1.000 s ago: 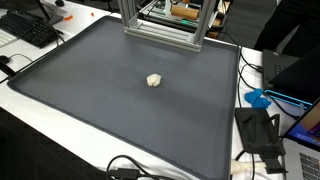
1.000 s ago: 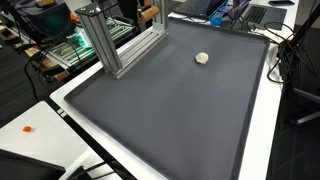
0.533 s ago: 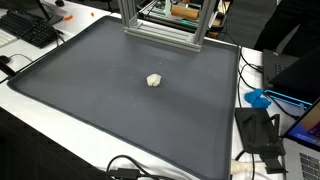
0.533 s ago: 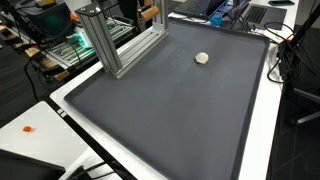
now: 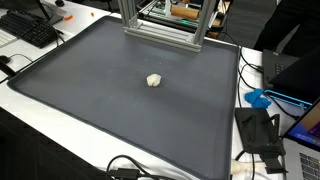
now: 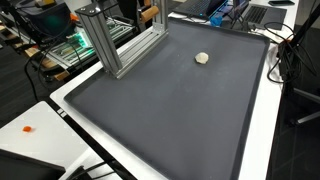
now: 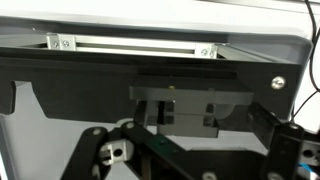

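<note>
A small cream-coloured lump (image 5: 153,80) lies alone near the middle of a large dark grey mat (image 5: 90,110); it also shows in an exterior view (image 6: 202,58) towards the far side of the mat (image 6: 170,120). No arm or gripper shows in either exterior view. The wrist view is dark and close: the gripper's black parts (image 7: 188,112) fill the middle, below a silver aluminium rail (image 7: 130,45). I cannot tell whether the jaws are open or shut. The lump is not in the wrist view.
An aluminium frame (image 5: 160,30) stands at the mat's back edge, also in an exterior view (image 6: 115,45). A keyboard (image 5: 30,30), a blue object (image 5: 258,98), cables and black devices (image 5: 258,135) lie around the mat. A laptop (image 6: 255,12) is beyond it.
</note>
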